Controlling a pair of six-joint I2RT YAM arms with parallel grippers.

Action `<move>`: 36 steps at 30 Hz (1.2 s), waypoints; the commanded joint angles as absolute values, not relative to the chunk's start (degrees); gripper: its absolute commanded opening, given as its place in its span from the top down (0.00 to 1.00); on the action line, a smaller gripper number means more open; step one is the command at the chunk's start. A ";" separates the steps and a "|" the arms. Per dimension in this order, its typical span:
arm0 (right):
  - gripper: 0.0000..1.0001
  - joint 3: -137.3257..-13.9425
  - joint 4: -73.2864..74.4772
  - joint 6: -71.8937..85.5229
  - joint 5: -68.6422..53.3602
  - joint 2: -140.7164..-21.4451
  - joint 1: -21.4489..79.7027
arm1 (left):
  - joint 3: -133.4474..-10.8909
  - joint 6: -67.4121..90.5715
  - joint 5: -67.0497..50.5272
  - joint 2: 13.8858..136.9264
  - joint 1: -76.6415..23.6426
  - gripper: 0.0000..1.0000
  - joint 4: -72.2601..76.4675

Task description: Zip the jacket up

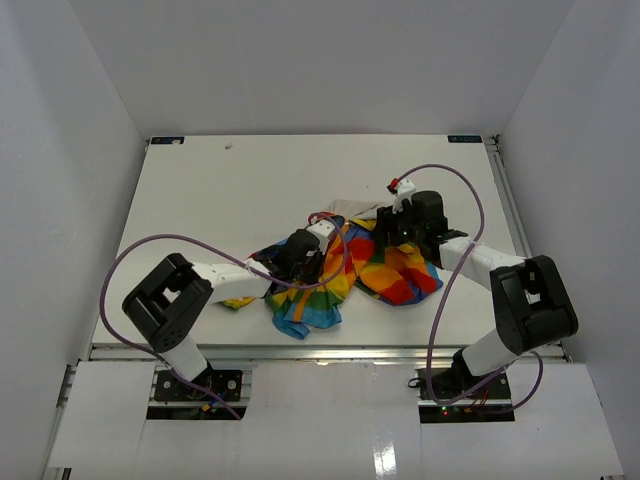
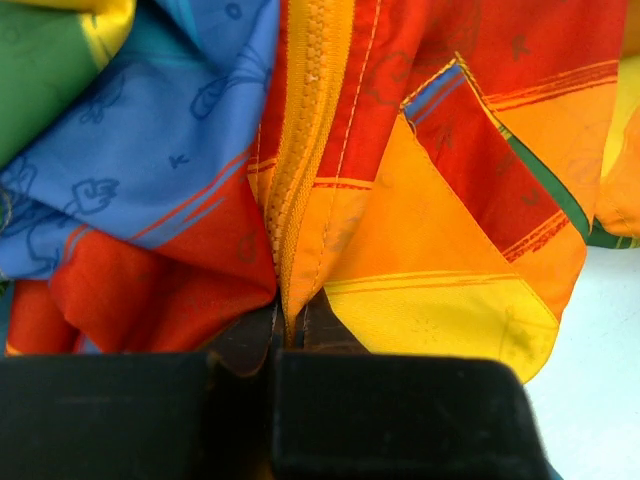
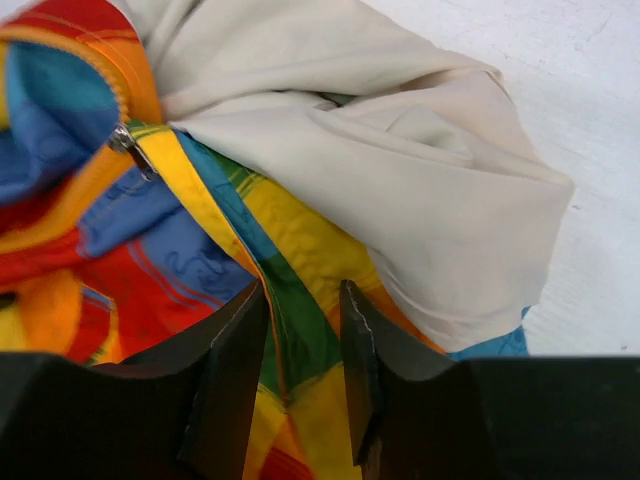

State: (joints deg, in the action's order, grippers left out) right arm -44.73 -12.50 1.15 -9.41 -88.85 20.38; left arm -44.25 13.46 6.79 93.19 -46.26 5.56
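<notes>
Where the left fingers (image 2: pixel 400 420) meet, they are pressed together on the orange zip tape (image 2: pixel 305 130) of the jacket (image 2: pixel 160 170), and the pinched edge rises straight out from their tips. Blue and red panels lie to one side of them, orange and yellow to the other. The right fingers (image 3: pixel 232 370) stand slightly apart with a green and yellow fold of the jacket between them; whether they clamp it cannot be told. Cream lining (image 3: pixel 400 170) sits beyond their tips, and the metal zip slider (image 3: pixel 128 143) ahead and to their left. The jacket lies bunched on the white table (image 1: pixel 200 190) between both pairs of fingers.
</notes>
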 commanded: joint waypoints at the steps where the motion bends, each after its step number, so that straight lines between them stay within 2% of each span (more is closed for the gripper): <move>1: 0.86 -48.83 -10.65 -1.25 -4.68 -87.75 20.65 | -42.36 11.38 11.75 87.71 -45.91 1.00 5.30; 2: 0.92 -49.41 -9.47 -2.01 -3.88 -87.02 20.65 | -41.97 11.03 12.55 86.63 -45.88 1.00 4.73; 9: 0.92 -58.00 -1.35 -6.93 -1.37 -81.54 20.57 | -36.89 10.15 12.00 77.77 -46.13 1.00 2.42; 15: 0.92 -72.51 2.84 -12.31 -7.56 -90.38 20.68 | -34.54 9.96 9.08 76.73 -48.28 1.00 2.78; 19: 0.92 -77.96 2.72 -15.34 -10.60 -99.04 20.71 | -33.20 9.99 6.73 75.89 -49.77 1.00 3.42; 20: 0.85 -79.25 3.52 -15.44 -10.38 -100.87 20.74 | -32.83 10.18 6.02 75.52 -50.21 1.00 3.65; 21: 0.72 -80.36 4.81 -15.39 -9.76 -102.32 20.74 | -32.59 10.46 5.44 75.23 -50.60 1.00 3.75; 22: 0.65 -81.69 6.04 -14.89 -8.44 -103.41 20.74 | -32.34 10.91 4.97 74.90 -50.99 1.00 3.78; 25: 0.51 -83.73 8.62 -12.32 -4.08 -103.92 20.74 | -31.09 13.78 3.42 73.17 -52.10 1.00 4.30; 31: 0.37 -82.92 11.28 -6.34 -1.31 -96.43 20.83 | -26.95 20.10 4.49 69.75 -55.96 1.00 7.31; 36: 0.43 -73.34 8.26 2.47 -2.06 -90.52 21.60 | -24.19 23.00 6.82 67.89 -58.30 1.00 8.92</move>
State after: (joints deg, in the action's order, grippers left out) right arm -78.29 11.43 -5.50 -2.81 -97.37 21.11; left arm -25.99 19.01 5.58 70.03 -56.81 7.71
